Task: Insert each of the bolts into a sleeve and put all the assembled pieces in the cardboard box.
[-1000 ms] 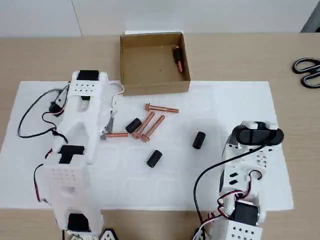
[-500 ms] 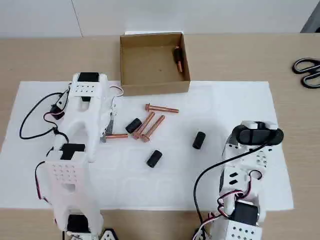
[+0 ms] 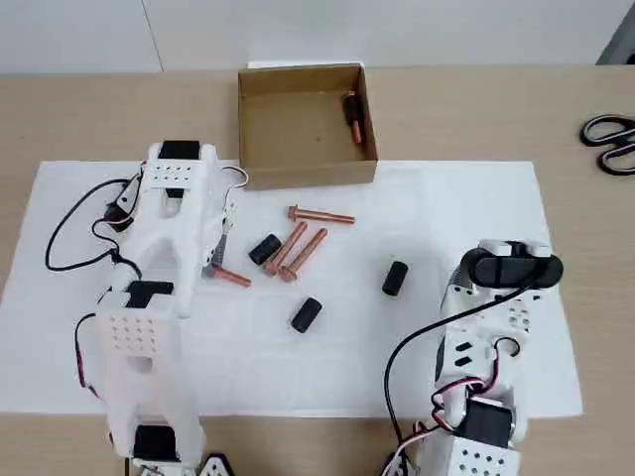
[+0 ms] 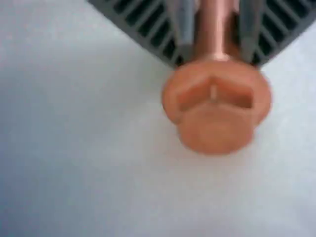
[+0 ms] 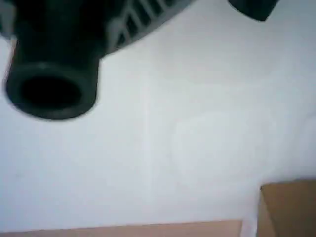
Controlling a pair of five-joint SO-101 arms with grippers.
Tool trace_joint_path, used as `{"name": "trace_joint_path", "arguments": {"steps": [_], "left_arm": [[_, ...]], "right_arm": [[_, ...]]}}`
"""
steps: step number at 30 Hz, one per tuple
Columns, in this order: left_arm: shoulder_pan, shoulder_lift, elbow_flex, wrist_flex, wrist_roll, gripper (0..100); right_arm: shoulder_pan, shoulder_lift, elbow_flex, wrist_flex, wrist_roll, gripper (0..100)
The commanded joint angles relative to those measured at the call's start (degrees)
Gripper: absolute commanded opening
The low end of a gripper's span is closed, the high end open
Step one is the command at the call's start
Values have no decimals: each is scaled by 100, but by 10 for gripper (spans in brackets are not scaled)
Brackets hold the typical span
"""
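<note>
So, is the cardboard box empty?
No, one assembled piece lies inside the box, along a side wall.

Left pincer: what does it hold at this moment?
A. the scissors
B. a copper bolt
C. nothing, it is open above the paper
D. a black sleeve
B: in the left wrist view the left pincer is closed on the shaft of a copper bolt, whose head faces the camera.
</note>
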Motion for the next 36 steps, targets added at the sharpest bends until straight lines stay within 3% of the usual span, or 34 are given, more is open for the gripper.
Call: {"name": "trace_joint_path", "arguments": {"steps": [1,8,14,21,28,36], "left_arm": [[-35,-79,-312,114,-9,6],[44,-1688,-549,105,-141,6],[132,-2734,-505,105,-1266,6],[545,-3991,-505,105,-1908,6],[1284,-5301,-505,97,-2541,6],[1873,-6277,-514,-360,-3525,6]], "right_arm": [[-4,-127,35,4,0,3],[-215,-127,35,-31,0,3],[-1516,-127,35,-40,9,3],[-2826,-127,35,-312,18,4],[-2923,-119,35,-1851,44,4],[-2941,-101,35,-2070,70,4]]}}
